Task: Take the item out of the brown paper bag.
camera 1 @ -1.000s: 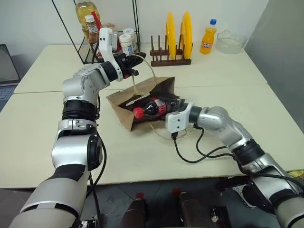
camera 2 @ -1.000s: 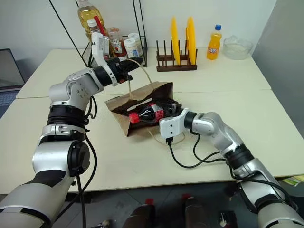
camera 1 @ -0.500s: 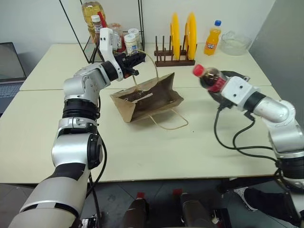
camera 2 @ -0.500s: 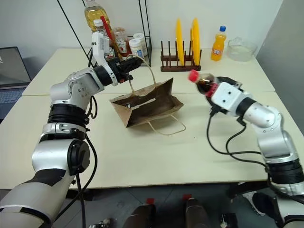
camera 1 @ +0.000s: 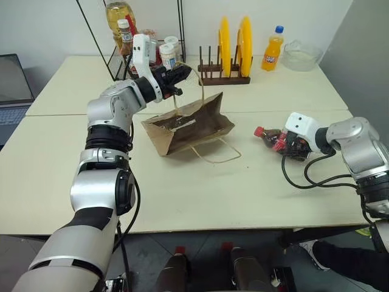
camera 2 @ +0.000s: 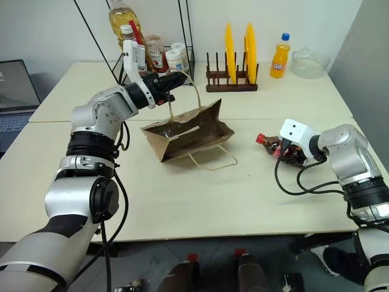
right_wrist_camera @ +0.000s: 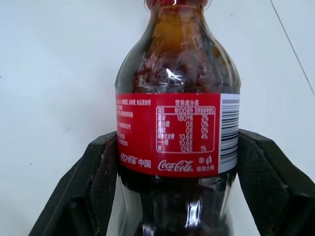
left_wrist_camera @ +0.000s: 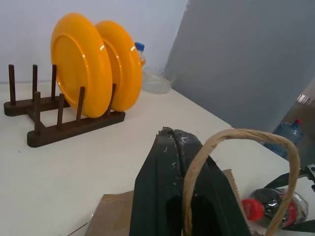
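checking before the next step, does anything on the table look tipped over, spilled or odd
No spill. The brown paper bag lies tipped on its side, mouth open, one cord handle pulled up by the left hand. The cola bottle lies sideways on the table, gripped by the right hand.

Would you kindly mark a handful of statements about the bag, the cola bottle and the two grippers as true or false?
1. The cola bottle is inside the brown paper bag. False: it is out of the bag, low over the table to the bag's right.
2. The right gripper is closed around the cola bottle. True: the right wrist view shows a finger on each side of the red label.
3. The left gripper pinches the bag's cord handle. True.
4. The bag stands upright with its mouth facing up. False: it lies on its side, with its mouth facing the robot.
5. The orange soda bottle stands beside the plate rack. True.
6. The plate rack holds blue plates. False: it holds two yellow plates.
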Robot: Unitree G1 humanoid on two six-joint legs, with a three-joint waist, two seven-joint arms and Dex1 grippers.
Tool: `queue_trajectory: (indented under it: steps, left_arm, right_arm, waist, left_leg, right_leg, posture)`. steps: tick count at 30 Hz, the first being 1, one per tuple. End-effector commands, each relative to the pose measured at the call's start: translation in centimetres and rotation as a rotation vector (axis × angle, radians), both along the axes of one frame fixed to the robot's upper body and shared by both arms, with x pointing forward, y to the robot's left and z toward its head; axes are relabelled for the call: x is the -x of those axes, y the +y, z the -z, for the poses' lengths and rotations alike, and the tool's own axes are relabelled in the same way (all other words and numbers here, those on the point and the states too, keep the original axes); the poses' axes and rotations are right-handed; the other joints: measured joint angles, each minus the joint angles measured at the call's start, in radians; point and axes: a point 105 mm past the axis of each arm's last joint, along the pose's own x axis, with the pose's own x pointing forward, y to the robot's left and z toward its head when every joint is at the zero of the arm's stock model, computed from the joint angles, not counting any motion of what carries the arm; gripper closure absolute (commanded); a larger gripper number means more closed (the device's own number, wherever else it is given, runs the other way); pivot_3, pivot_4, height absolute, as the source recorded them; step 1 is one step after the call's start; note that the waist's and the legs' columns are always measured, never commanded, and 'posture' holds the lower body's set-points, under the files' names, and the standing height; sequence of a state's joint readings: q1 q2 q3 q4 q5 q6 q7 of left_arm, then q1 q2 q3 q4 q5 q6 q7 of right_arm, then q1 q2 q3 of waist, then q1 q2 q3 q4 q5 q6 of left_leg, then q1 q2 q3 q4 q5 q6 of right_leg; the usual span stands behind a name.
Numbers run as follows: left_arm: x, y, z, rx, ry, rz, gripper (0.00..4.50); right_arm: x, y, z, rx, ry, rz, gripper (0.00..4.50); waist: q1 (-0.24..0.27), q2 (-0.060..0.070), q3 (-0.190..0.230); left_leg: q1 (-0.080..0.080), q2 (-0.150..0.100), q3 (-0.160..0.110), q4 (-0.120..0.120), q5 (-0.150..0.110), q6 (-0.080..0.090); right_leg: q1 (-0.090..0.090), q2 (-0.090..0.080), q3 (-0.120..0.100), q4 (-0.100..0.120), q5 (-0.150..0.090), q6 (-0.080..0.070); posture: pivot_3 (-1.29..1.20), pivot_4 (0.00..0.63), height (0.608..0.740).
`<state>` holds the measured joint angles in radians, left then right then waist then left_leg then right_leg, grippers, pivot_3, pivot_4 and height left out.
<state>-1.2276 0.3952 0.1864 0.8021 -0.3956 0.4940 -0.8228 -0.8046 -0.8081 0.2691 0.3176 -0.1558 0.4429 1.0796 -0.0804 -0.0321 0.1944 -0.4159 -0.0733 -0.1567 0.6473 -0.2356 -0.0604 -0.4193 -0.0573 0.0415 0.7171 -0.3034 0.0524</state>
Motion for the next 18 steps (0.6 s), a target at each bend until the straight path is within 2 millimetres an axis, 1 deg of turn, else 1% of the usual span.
queue_trajectory:
  steps: [1,2,4,6,10,12,14,17,18]
  left_arm:
    - [0.5,0.3,-1.9,0.01,-0.069,0.001,4.5]
    - [0.5,0.3,-1.9,0.01,-0.069,0.0,4.5]
    - [0.5,0.6,-1.8,0.008,-0.069,-0.01,4.5]
    - [0.6,0.8,-1.8,0.003,-0.071,-0.018,4.5]
    - [0.7,1.3,-1.8,-0.014,-0.082,-0.029,4.5]
    - [0.7,1.6,-1.8,-0.034,-0.093,-0.037,4.5]
    - [0.7,2.1,-2.0,-0.037,-0.097,-0.043,4.5]
    - [0.7,2.8,-2.3,-0.043,-0.101,-0.055,3.97]
    - [0.7,3.1,-2.4,-0.05,-0.103,-0.06,3.64]
  right_arm:
    - [-0.4,-0.1,0.0,0.016,-0.005,-0.011,0.4]
    - [-0.4,0.0,-0.3,0.017,-0.014,-0.016,0.04]
    - [-0.4,0.2,-1.2,0.017,-0.04,-0.034,0.01]
    - [0.0,0.6,-2.6,-0.001,-0.07,-0.054,0.01]
    - [1.5,3.8,-6.2,-0.192,-0.142,-0.124,0.01]
    - [2.5,5.3,-7.5,-0.306,-0.164,-0.144,0.01]
    - [3.3,6.1,-7.4,-0.356,-0.184,-0.139,0.01]
    - [4.2,6.5,-5.5,-0.408,-0.189,-0.089,0.0]
    - [4.4,6.5,-4.7,-0.416,-0.196,-0.071,0.0]
  waist:
    - [0.0,0.0,0.0]
    - [0.0,0.0,0.0]
    - [0.0,0.0,0.0]
    - [-0.001,0.0,0.0]
    - [-0.004,0.0,0.0]
    - [-0.004,0.0,0.0]
    - [0.0,0.0,0.0]
    - [0.006,-0.001,-0.001]
    - [0.008,-0.001,-0.001]
  left_leg:
    - [0.0,0.0,0.0,0.0,0.0,0.0]
    - [0.0,0.0,0.0,0.0,0.0,0.0]
    - [0.0,0.0,-0.001,0.0,0.0,0.0]
    - [0.0,0.0,-0.001,0.0,0.0,0.0]
    - [-0.001,0.0,-0.002,-0.001,0.0,0.0]
    - [-0.001,0.001,-0.003,-0.001,0.0,0.0]
    - [-0.001,0.001,-0.004,0.0,0.0,0.0]
    - [-0.001,0.0,-0.005,0.0,0.0,0.0]
    - [-0.001,0.0,-0.005,0.0,0.0,0.0]
  right_leg:
    - [0.0,0.0,0.0,0.0,0.0,0.0]
    - [0.0,0.0,0.0,0.0,0.0,0.0]
    - [-0.001,0.0,0.0,0.0,0.0,0.0]
    - [-0.001,0.0,0.001,0.0,0.0,0.0]
    - [-0.001,-0.001,0.001,0.0,0.0,0.0]
    - [-0.001,0.0,0.0,0.0,0.0,0.0]
    - [-0.001,-0.001,0.0,0.0,0.0,0.0]
    - [-0.001,-0.001,0.0,0.0,0.0,0.0]
    - [0.0,-0.001,0.0,0.0,0.0,0.0]
  posture:
    - [0.0,0.15,0.74]
    - [0.0,0.15,0.74]
    - [0.0,0.15,0.74]
    - [0.0,0.15,0.74]
    - [0.0,0.15,0.74]
    - [0.0,0.15,0.74]
    - [0.0,0.15,0.74]
    - [0.0,0.15,0.74]
    - [0.0,0.15,0.74]
